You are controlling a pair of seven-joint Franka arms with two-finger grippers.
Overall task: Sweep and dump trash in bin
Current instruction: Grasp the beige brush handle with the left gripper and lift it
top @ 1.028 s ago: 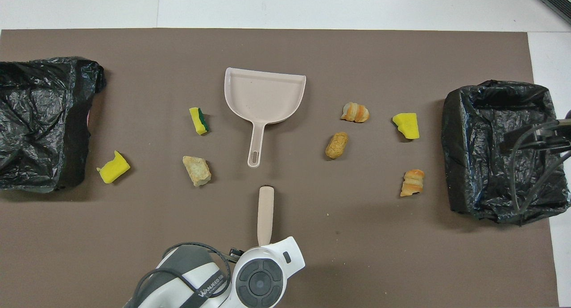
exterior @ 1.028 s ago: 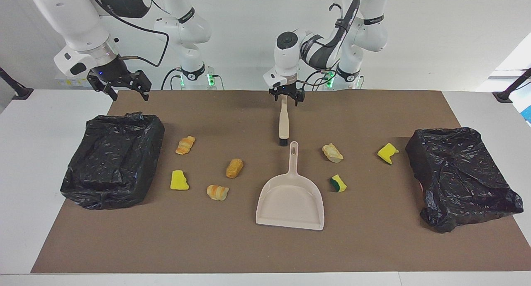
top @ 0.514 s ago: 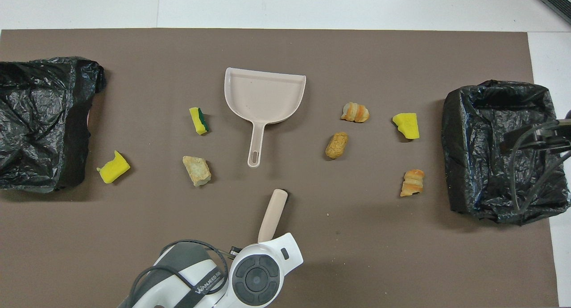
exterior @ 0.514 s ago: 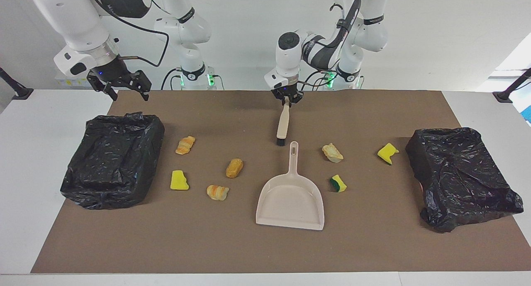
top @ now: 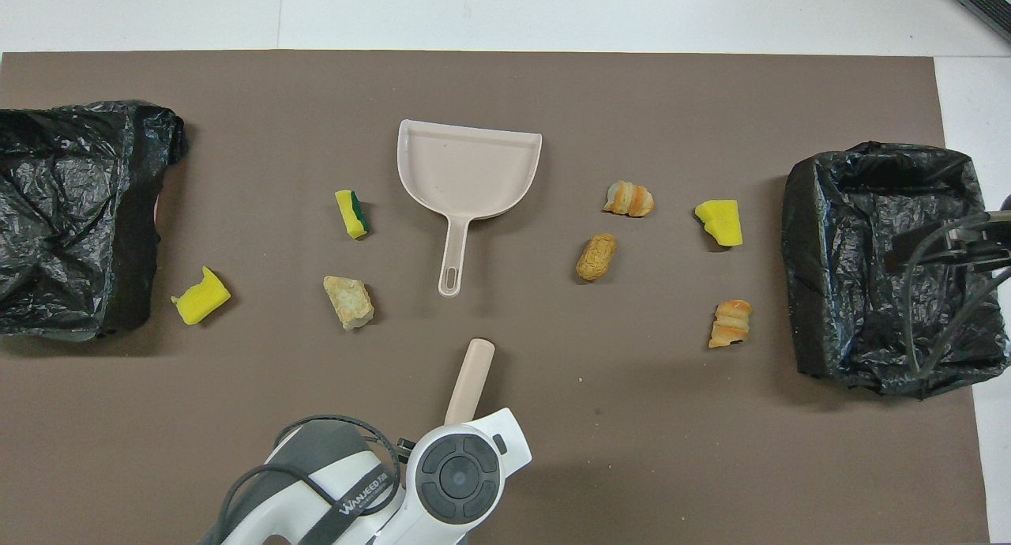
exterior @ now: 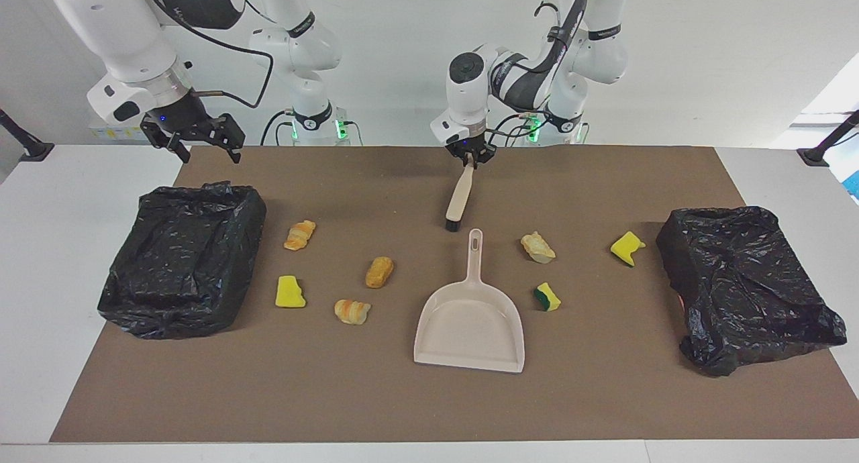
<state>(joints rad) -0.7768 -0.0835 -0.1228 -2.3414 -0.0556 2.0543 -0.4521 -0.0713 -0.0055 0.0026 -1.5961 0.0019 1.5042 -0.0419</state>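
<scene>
Left tool (exterior: 471,158), clamped on the handle of the beige plastic hand brush (exterior: 459,196), holds it tilted, bristles low, over the brown mat near the bench's robot-side edge. Right tool (exterior: 201,141), jaws wide, waits above the black-lined bin (exterior: 184,255). Seven sponge and bread trash scraps (exterior: 379,272) lie mid-mat, on either side of the beige plastic dustpan (exterior: 470,329).

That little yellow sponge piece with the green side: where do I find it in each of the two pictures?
Facing view: the green-sided sponge piece lies beside the dustpan, toward the left arm's end of the table.
Overhead view: the same piece lies beside the dustpan's pan, toward the left arm's end.
Shared landmark: the beige dustpan, in the middle of the brown mat in both views.
</scene>
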